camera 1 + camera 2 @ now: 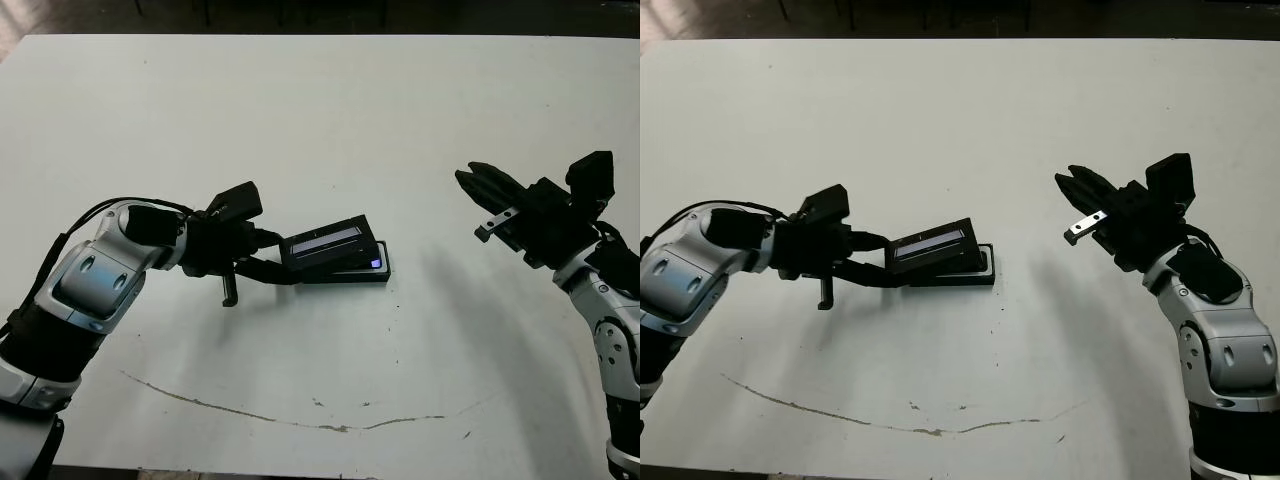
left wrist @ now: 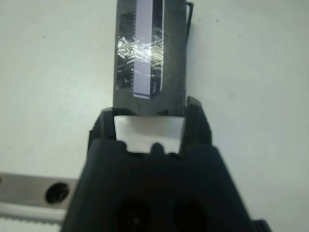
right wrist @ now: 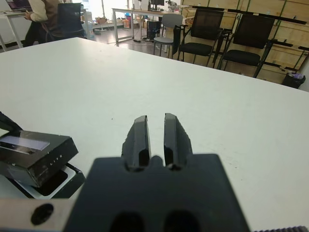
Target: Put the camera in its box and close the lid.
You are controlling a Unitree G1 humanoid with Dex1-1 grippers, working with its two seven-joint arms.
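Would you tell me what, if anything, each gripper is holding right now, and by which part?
The left gripper grips the lid by one short end, tilted over the box. The right gripper holds nothing.

The left arm enters from the lower left of the head view, its silver forearm angled up and toward frame center. The left end effector points right with its 2 black fingers clamped on 1 end of the lid, which it holds tilted; in the left wrist view the fingers press against both side edges of the lid. The right arm rises from the lower right corner, elbow bent. The right end effector hangs at right of center, pointing up-left, its 2 fingers close together with only a narrow slit between them, holding nothing.
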